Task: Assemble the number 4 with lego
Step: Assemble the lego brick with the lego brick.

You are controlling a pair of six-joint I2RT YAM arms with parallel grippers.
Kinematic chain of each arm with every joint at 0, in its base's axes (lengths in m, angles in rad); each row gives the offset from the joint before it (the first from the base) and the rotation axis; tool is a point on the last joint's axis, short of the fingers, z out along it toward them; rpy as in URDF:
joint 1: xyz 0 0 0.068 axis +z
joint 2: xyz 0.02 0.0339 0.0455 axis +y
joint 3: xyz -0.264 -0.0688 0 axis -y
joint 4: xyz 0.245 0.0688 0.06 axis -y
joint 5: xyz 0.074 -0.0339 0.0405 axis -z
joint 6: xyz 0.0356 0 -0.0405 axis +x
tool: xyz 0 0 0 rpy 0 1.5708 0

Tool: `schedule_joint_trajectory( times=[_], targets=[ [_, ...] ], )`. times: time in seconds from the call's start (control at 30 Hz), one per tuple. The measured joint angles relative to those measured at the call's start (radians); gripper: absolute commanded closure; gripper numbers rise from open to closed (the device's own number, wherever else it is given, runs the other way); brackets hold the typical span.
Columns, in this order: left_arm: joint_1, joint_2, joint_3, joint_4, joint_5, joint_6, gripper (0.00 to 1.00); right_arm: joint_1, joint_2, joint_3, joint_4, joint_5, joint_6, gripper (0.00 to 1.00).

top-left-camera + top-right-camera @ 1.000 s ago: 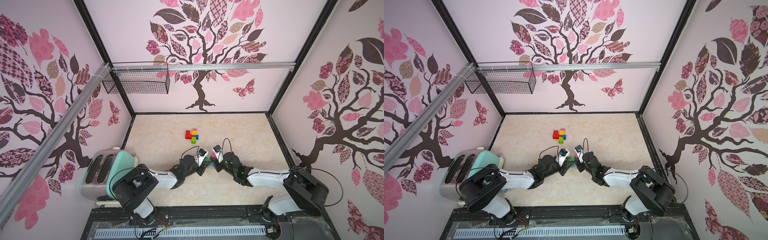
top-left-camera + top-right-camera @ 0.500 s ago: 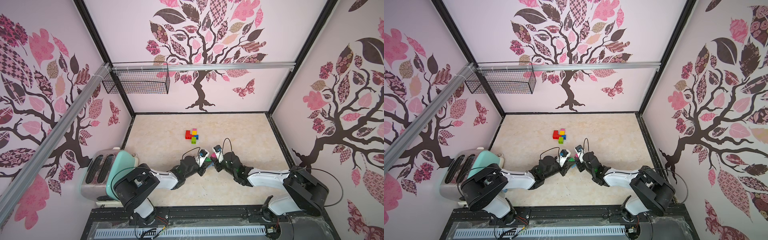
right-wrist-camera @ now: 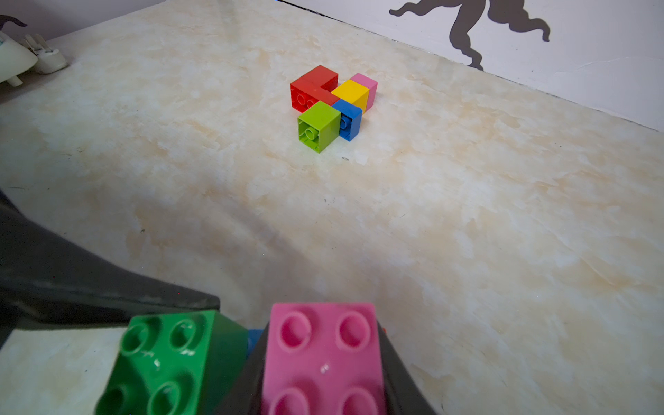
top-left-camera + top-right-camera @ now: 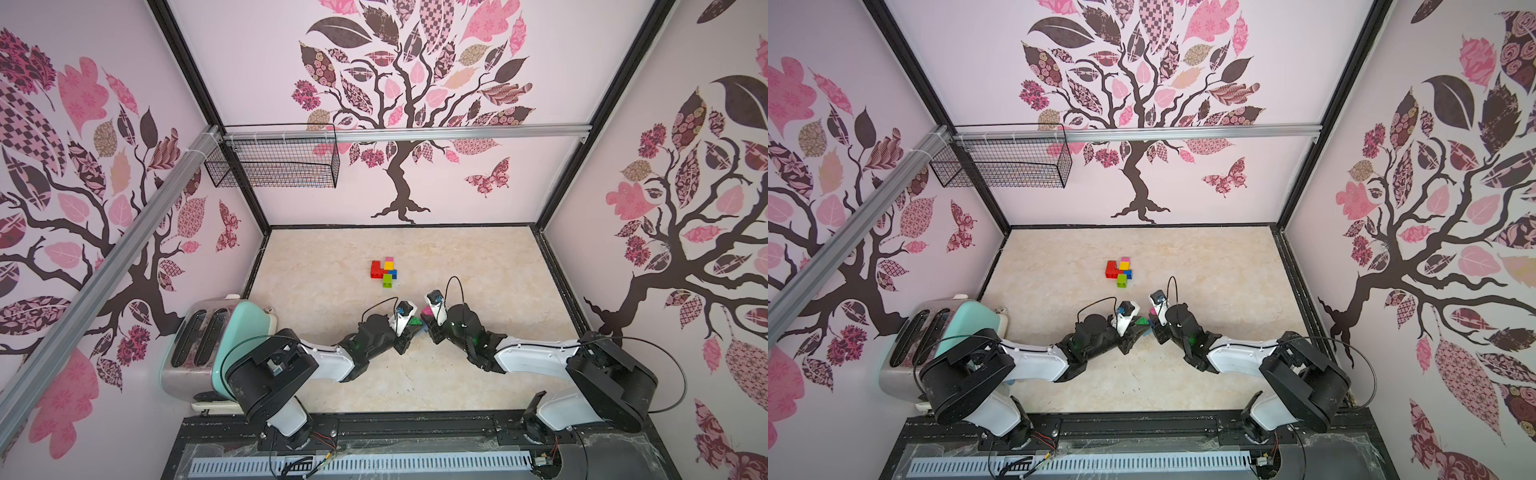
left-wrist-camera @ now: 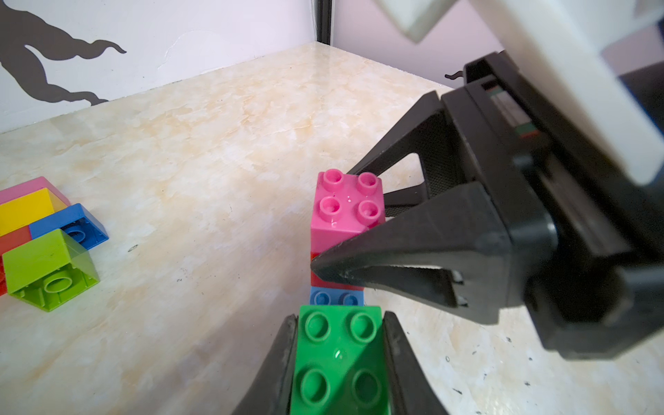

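Observation:
My left gripper is shut on a green lego brick, studs up. My right gripper is shut on a pink brick that tops a red one. A blue brick sits low between the green brick and the pink-red stack; how it joins them is hidden. The two grippers meet tip to tip above the table's middle front, left gripper beside right gripper. A cluster of red, yellow, pink, blue and lime lego lies farther back, also seen as the cluster.
A mint and chrome toaster stands at the front left, its plug lying beside it. A wire basket hangs on the back left wall. Walls close the beige table on three sides.

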Motion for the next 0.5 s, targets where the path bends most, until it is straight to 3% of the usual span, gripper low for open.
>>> schedule_joint_trajectory(
  times=[0.5],
  targets=[
    [0.003, 0.054, -0.010, 0.100, 0.003, 0.047, 1.00, -0.001, 0.000, 0.000, -0.001, 0.000, 0.000, 1.00]
  ],
)
